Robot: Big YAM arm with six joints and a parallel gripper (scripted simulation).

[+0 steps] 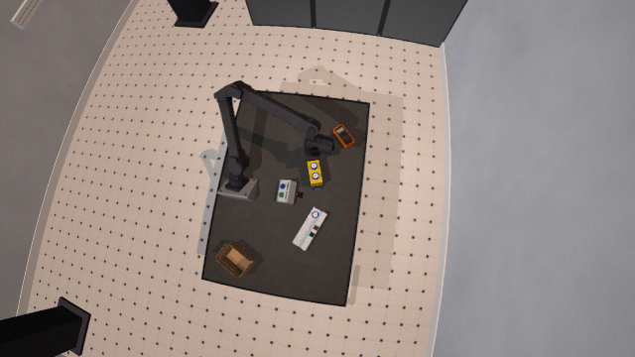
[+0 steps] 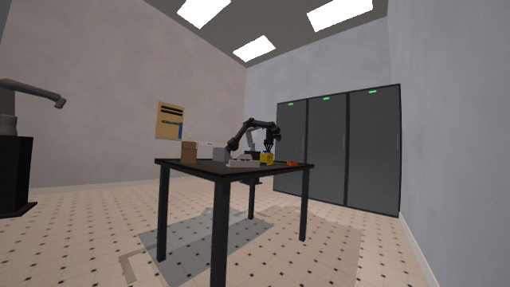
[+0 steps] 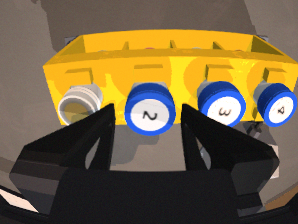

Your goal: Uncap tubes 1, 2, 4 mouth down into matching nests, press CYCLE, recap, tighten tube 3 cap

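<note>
The yellow decapping station [image 1: 318, 182] [image 2: 266, 159] [image 3: 172, 70] holds the tubes. Tube 1 [image 3: 77, 107] has no cap. Blue-rimmed cap 2 [image 3: 150, 110], cap 3 [image 3: 223, 109] and cap 4 [image 3: 279, 107] are on their tubes. My gripper [image 2: 268, 150] [image 3: 148, 110] is open, pointing down, its fingers on either side of cap 2 with a gap at each side. One blue-rimmed cap [image 1: 316, 214] sits in the end nest of the white cap tray [image 1: 301, 242] [image 2: 244, 163]; its number is unreadable. Both tray lamps look dark. The key housing [image 1: 291, 198] has a blue key [image 1: 282, 186] and a green key [image 1: 281, 194].
An orange multimeter [image 1: 343, 136] [image 2: 292, 163] lies beyond the station, near the wrist. An open brown box [image 1: 238, 260] [image 2: 189, 153] stands at the table's far corner from it. The key housing stands between the arm's base [image 1: 239, 189] and the station.
</note>
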